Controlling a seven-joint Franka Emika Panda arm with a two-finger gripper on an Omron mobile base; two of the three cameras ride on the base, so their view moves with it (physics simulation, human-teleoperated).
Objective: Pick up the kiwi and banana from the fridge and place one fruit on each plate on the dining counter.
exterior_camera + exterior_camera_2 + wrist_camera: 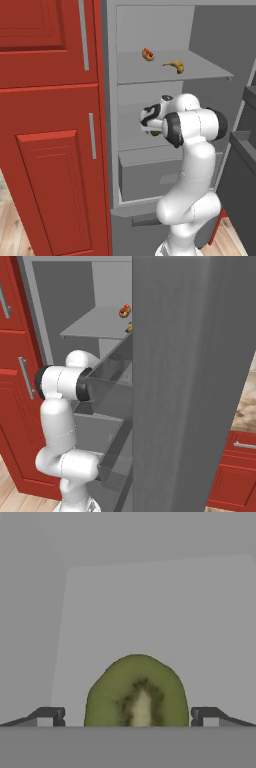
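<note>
The kiwi (136, 692), olive-green with a pale centre, lies on a grey shelf of the open fridge (150, 100). It sits right between the fingertips (50, 715) of my gripper (132, 717), which stands open around it, with a gap on each side. In the left base view my gripper (150, 121) reaches into the middle shelf. The banana (173, 65), yellow and curved, lies on the shelf above, and its tip (129, 329) peeks out past the door. The plates and the dining counter are out of view.
A red-and-tan food item (147, 54) lies left of the banana. A grey drawer (150, 175) sits below the middle shelf. The fridge door (190, 381) stands open close on the right. Red cupboards (50, 125) flank the fridge on the left.
</note>
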